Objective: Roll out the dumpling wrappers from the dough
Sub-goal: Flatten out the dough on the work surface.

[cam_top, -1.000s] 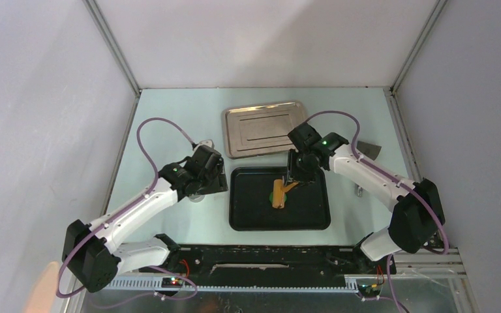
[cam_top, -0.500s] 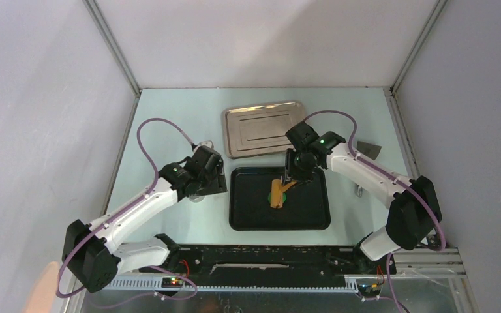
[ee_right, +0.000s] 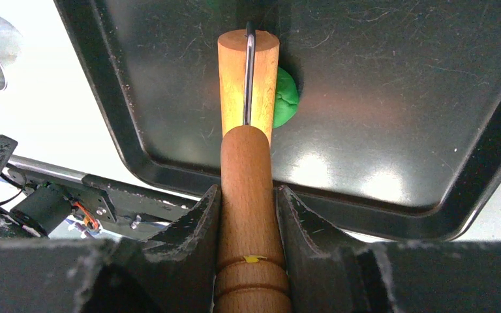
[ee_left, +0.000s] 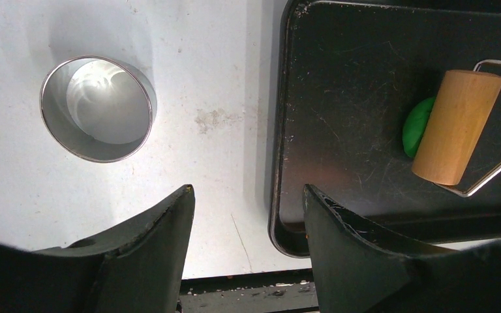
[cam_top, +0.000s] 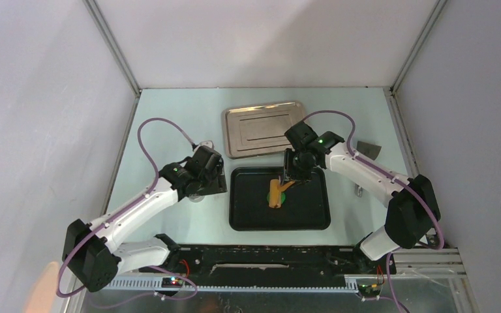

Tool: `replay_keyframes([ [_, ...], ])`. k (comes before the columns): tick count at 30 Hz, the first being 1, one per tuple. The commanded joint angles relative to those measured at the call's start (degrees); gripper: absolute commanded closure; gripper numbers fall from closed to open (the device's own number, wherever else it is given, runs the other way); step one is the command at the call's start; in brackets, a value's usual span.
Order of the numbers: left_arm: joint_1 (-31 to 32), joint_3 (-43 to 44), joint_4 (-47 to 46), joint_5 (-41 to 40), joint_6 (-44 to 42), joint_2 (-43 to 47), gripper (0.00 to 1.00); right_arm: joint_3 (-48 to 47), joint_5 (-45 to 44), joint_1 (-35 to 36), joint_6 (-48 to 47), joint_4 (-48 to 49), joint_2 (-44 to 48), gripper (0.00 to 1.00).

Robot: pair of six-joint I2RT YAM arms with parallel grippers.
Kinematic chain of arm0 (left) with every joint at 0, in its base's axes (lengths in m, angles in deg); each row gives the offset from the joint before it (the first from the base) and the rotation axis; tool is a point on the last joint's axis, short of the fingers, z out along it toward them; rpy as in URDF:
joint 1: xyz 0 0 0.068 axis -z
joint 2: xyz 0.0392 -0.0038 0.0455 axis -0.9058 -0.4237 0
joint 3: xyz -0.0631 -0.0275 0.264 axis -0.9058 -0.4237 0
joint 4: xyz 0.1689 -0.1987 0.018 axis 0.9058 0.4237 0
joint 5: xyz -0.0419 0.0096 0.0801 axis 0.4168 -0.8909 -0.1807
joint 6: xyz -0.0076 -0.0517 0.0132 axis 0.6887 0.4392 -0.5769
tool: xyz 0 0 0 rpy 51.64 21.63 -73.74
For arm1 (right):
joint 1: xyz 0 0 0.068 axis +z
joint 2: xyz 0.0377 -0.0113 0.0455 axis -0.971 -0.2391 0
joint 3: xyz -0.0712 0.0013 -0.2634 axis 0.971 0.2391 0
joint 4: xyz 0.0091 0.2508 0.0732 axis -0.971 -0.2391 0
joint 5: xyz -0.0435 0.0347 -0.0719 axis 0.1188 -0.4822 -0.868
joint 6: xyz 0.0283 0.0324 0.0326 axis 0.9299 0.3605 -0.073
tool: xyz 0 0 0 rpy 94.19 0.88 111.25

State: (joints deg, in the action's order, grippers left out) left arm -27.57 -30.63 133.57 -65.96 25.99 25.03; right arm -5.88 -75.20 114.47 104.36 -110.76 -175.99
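A small lump of bright green dough (ee_right: pixel 285 98) (ee_left: pixel 419 124) (cam_top: pixel 285 192) lies in the black tray (cam_top: pixel 300 215) (ee_right: pixel 398 98) (ee_left: pixel 339 98). My right gripper (ee_right: pixel 248 195) (cam_top: pixel 291 177) is shut on the handle of a tan wooden roller (ee_right: pixel 248 169); its roller head (ee_right: pixel 235 78) (ee_left: pixel 456 127) (cam_top: pixel 276 195) lies on the dough's left part. My left gripper (ee_left: pixel 248 195) (cam_top: pixel 210 186) hangs open over the table just left of the tray, holding nothing. No round dumpling wrappers are in view.
A round metal cutter ring (ee_left: pixel 96 107) stands on the table left of the tray. A steel tray (cam_top: pixel 263 128) lies upside down behind the black one. A small dark scraper (cam_top: pixel 369 150) lies at the right.
The right arm has shifted the roller slightly left over the dough. The left arm has not moved.
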Motion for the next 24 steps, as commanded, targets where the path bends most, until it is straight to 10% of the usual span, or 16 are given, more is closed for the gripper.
replay_keyframes([
  [1, 0.03, 2.48, 0.12, -1.17, -0.92, -0.16, 0.34, 7.60, -12.53, 0.88, -2.38, -2.79, -9.98, 1.00],
  [24, 0.04, 2.03, 0.38, -1.44, -0.83, -0.10, 0.34, 7.58, -10.70, 2.00, -1.94, 0.07, -12.76, 1.00],
])
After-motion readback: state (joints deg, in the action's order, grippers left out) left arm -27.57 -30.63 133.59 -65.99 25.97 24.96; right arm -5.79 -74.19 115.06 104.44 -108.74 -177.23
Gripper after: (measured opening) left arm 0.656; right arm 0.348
